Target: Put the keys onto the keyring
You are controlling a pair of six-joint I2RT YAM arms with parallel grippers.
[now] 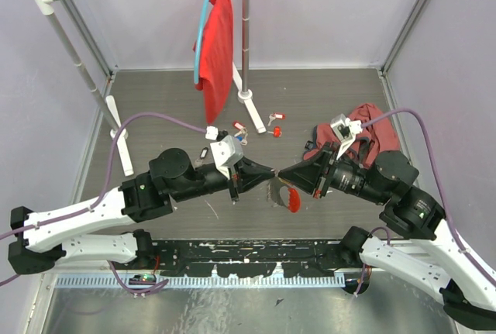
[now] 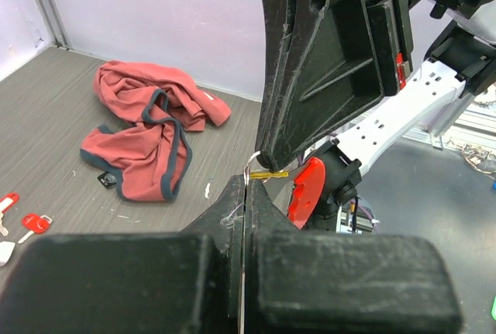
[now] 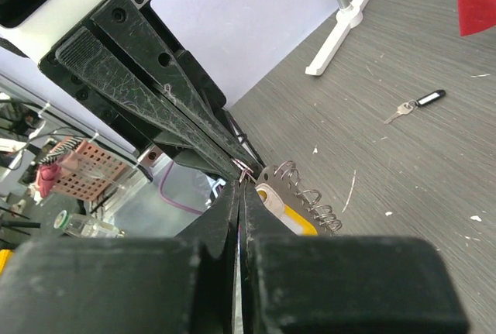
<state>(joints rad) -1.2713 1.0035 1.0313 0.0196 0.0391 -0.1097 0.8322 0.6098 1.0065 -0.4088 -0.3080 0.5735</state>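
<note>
My left gripper (image 1: pixel 271 173) and right gripper (image 1: pixel 284 174) meet tip to tip above the floor. In the left wrist view the left gripper (image 2: pixel 248 184) is shut on a thin wire loop of the keyring. The keyring's red plastic piece (image 2: pixel 308 187) hangs just beyond, and also shows from the top (image 1: pixel 293 198). The right gripper (image 3: pixel 242 185) is shut at the same loop, with a yellow-tagged key (image 3: pixel 301 219) and the coiled chain (image 3: pixel 314 198) against its finger. Loose keys lie farther back: red-tagged keys (image 1: pixel 273 128), and a black-tagged key (image 3: pixel 418 104).
A crumpled red cloth (image 1: pixel 360 136) lies at the right behind the right arm. A clothes rack (image 1: pixel 246 39) with a red garment (image 1: pixel 217 47) on a blue hanger stands at the back. More keys (image 1: pixel 239 126) lie near the rack's foot (image 1: pixel 250 105).
</note>
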